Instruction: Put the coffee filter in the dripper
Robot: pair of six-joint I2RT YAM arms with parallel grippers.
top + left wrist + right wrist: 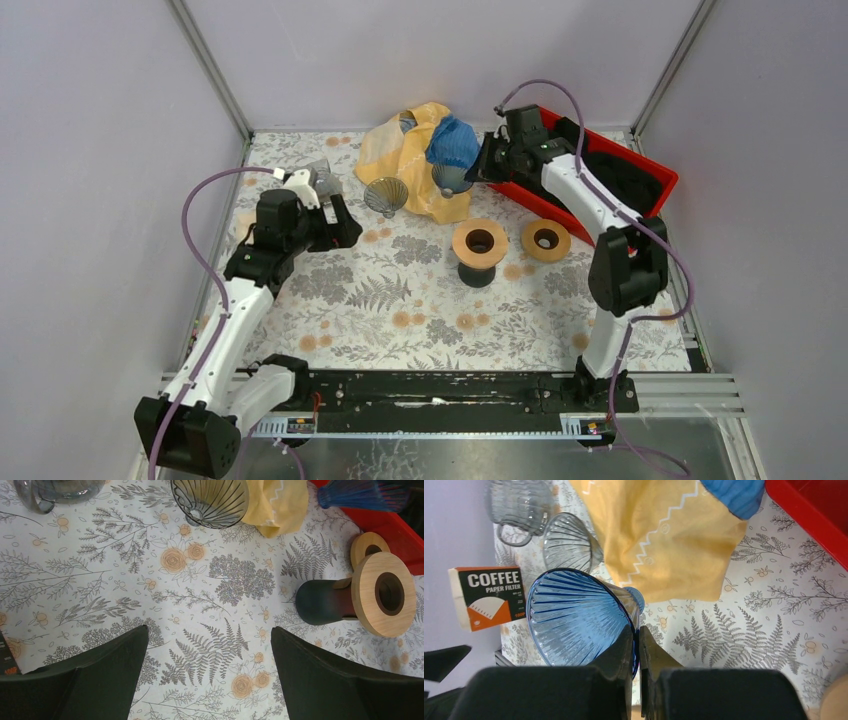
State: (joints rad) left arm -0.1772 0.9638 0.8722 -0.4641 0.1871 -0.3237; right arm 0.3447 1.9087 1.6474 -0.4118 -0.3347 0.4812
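Claw on the blue dripper's rim, filters boxed at the far left

The right arm reached to the far middle of the table, its right gripper (636,636) clenched on the rim of the blue dripper (574,620), which was tipped with its mouth toward the wrist camera. The left gripper (210,672) hung released over bare tablecloth (150,595), jaws wide apart. The coffee filter box (486,597) lay at the far left, near the glass server (519,507) and the clear glass dripper (569,542). A yellow cloth (410,150) was bunched just behind the blue dripper, and a red bin (650,175) filled the far right corner. Two wooden-collared stands (479,245) (546,240) stood mid-table, with open floral cloth nearer the arms. Pale walls closed in three sides.
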